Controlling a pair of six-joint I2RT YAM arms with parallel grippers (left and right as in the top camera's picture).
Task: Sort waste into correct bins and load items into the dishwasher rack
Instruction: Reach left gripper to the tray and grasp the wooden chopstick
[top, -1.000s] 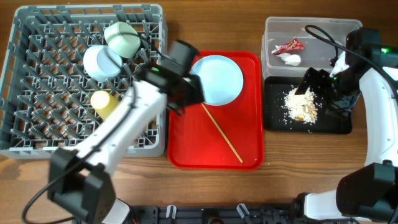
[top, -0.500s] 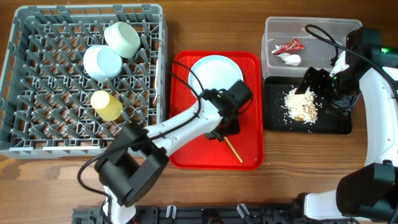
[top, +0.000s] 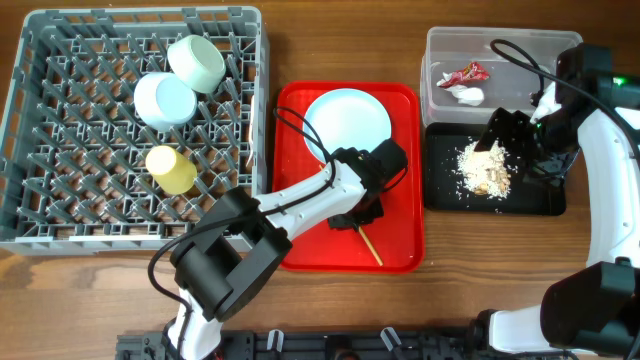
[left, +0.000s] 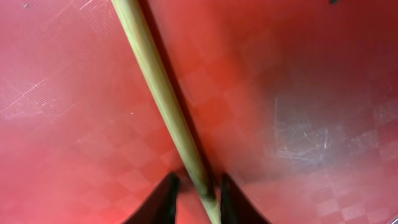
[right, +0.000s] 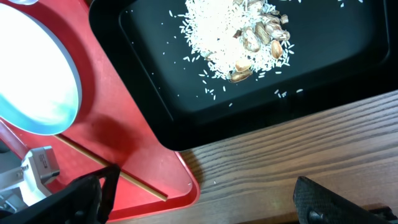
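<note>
The thin wooden chopstick (top: 373, 249) lies on the red tray (top: 400, 215), below the pale-blue plate (top: 348, 125). My left gripper (top: 363, 210) is low over it. In the left wrist view its fingertips (left: 199, 200) straddle the chopstick (left: 161, 93), narrowly open, with a gap on the left side. My right gripper (top: 505, 135) hovers over the black tray (top: 540, 200), open wide and empty (right: 208, 205). A mint cup, a light-blue cup and the yellow cup (top: 172, 168) sit in the grey rack (top: 60, 200). I cannot make out the fork.
The clear tub (top: 520, 45) at the back right holds the red wrapper (top: 463, 74) and white tissue (top: 466, 94). Beige food scraps (top: 483, 170) lie in the black tray, also seen in the right wrist view (right: 249, 37). Bare wood shows along the front edge.
My left arm swung from the rack's right edge to the red tray and came down over the chopstick. The right arm has not moved.
</note>
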